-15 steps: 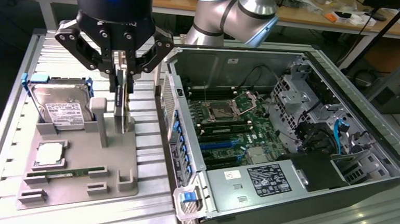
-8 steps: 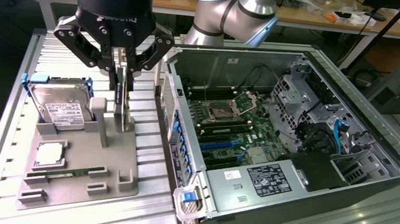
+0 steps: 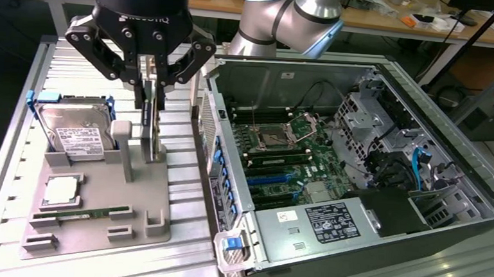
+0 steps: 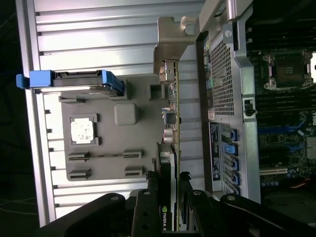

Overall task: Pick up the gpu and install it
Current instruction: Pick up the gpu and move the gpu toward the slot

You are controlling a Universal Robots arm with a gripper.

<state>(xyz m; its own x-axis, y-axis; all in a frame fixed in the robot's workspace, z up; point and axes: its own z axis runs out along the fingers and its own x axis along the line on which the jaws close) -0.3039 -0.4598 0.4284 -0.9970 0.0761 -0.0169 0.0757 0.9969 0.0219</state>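
Standing on edge, the gpu (image 3: 150, 129) is pinched between the two fingers of the tool (image 3: 152, 87), which are pressed against its flat faces from either side. The card is held upright, and its lower end is seen right at the grey holder (image 3: 104, 233); whether it is seated there or just lifted clear cannot be told. In the wrist view the gpu (image 4: 174, 123) is seen edge-on as a thin tan-green board, with its silver end bracket (image 4: 170, 47) at the end away from the tool (image 4: 173, 180) and its black fan housing (image 4: 164, 160) close to the fingers.

Other parts are carried by the same holder (image 4: 108, 143). A hard drive (image 3: 75, 131) with a white label and a blue bracket is propped at the far end, a square processor chip (image 3: 61, 191) is laid flat in a recess nearer the middle, and a narrow memory stick (image 3: 83, 213) is set in a slot just past it. The hard drive (image 4: 74, 81) and the chip (image 4: 82, 131) are seen from above in the wrist view.

The holder is laid on a ribbed aluminium surface (image 3: 179, 263), at the exterior view's left. Just beside it, at the exterior view's right, an open computer case (image 3: 319, 85) is placed on its side, with the motherboard (image 3: 289, 160) exposed inside. The case wall (image 4: 219, 74) is seen close beside the held card.
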